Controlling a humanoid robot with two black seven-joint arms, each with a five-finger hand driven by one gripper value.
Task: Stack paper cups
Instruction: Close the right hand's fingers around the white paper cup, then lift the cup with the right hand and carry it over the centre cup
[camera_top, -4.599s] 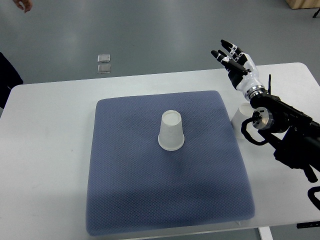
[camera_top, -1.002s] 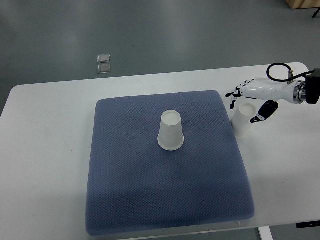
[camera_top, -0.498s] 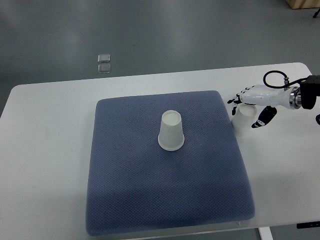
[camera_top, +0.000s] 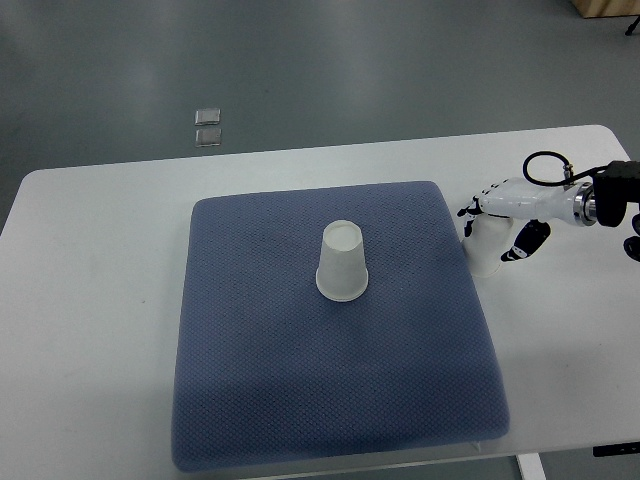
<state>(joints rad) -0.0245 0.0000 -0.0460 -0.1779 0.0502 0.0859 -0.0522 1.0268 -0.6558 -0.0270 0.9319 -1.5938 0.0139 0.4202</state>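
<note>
A white paper cup (camera_top: 342, 262) stands upside down in the middle of the blue mat (camera_top: 330, 400). A second white paper cup (camera_top: 487, 248) stands upside down on the white table (camera_top: 90, 300), just off the mat's right edge. My right hand (camera_top: 493, 222) comes in from the right edge and sits over this second cup, its fingers on the cup's far side and its thumb on the near side. The fingers wrap the cup. The left arm does not show.
Two small clear squares (camera_top: 208, 127) lie on the grey floor beyond the table's far edge. A black cable loops above my right wrist (camera_top: 560, 170). The table's right edge runs close behind the hand.
The right hand swung down from raised and open above the table to the cup by the mat. Over the last second it lowered and closed around that cup.
</note>
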